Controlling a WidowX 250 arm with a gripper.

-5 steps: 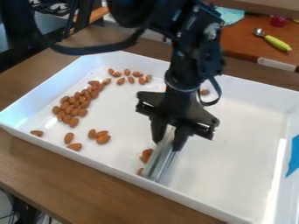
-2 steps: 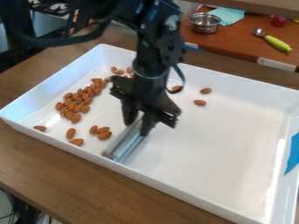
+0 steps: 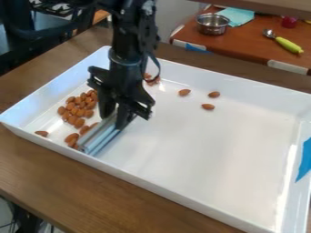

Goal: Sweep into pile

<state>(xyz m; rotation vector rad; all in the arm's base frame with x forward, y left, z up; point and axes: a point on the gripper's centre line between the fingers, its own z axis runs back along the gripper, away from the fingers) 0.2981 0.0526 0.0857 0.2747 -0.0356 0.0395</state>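
Note:
The gripper (image 3: 117,117) hangs over the left part of the white tray (image 3: 200,182), shut on a grey metallic sweeping tool (image 3: 100,135) whose lower edge is down near the tray's front-left wall. Several almonds (image 3: 72,139) lie against or just left of the tool. Beyond them, a larger cluster of almonds (image 3: 77,109) fills the tray's left side, with one single almond (image 3: 41,133) near the left corner. Behind the arm a few more almonds (image 3: 152,80) show. Three loose almonds (image 3: 208,106) lie farther right, toward the back wall. The arm hides part of the tray's back left.
A metal pot (image 3: 213,23), a teal cloth (image 3: 237,16) and a spoon with a yellow-green handle (image 3: 288,44) are on the orange-brown surface (image 3: 249,43) at the back right. Blue tape (image 3: 303,159) marks the tray's right wall. Raised walls surround the tray floor.
The gripper and tool have moved left across the tray, and the almonds near the front wall have shifted left with the tool. The pot and the three right-hand almonds are now uncovered.

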